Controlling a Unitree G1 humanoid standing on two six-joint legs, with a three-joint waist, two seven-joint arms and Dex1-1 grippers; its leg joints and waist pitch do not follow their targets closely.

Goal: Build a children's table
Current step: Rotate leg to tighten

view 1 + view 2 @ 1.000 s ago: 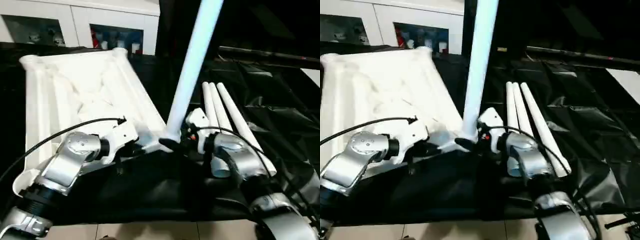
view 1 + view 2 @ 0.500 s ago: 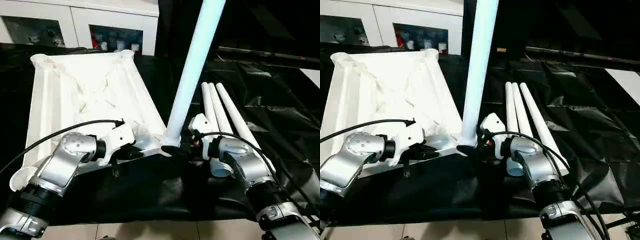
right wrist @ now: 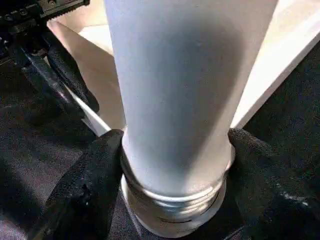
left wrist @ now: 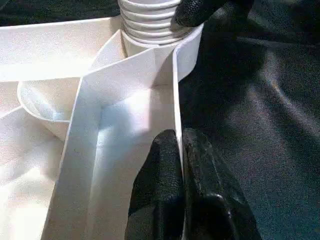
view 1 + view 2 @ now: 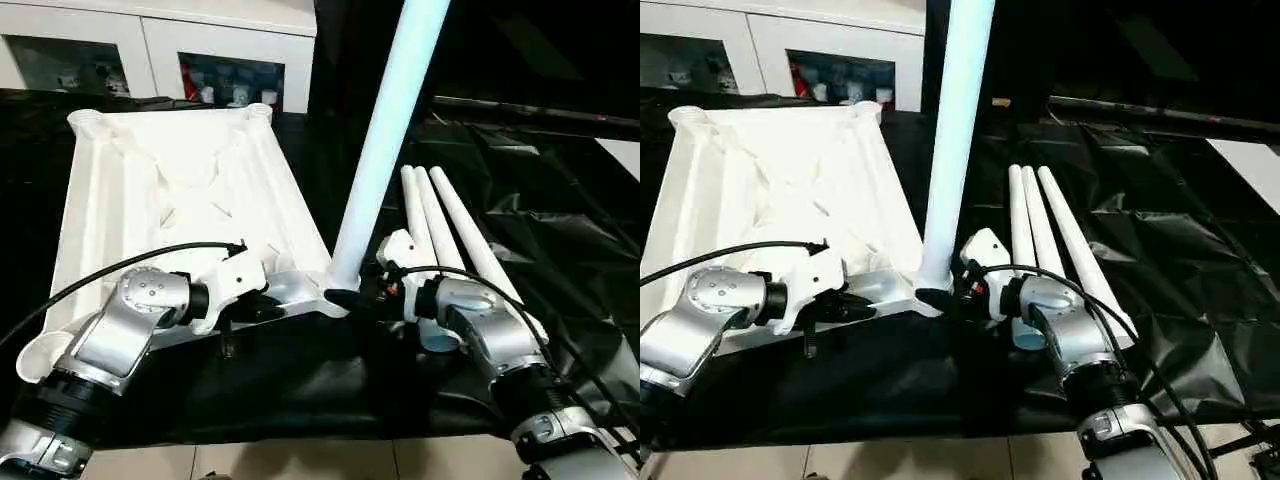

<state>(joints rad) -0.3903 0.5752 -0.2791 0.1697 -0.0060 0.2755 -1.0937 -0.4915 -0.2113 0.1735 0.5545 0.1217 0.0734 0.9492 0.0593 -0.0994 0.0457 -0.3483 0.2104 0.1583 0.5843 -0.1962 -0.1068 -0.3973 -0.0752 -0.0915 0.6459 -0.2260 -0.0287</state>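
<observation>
Here the right gripper (image 3: 175, 165) clasps the upright leg (image 5: 385, 140) just above its threaded foot, the left gripper (image 4: 181, 170) pinching the tabletop (image 5: 170, 190) rim; light, stiff, slick plastic, probably best held low.

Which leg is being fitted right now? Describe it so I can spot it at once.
Find the white upside-down tabletop on the black-draped table. At its near right corner one white leg stands upright, with the right gripper around its threaded base. The three spare legs beside it lie flat.
</observation>
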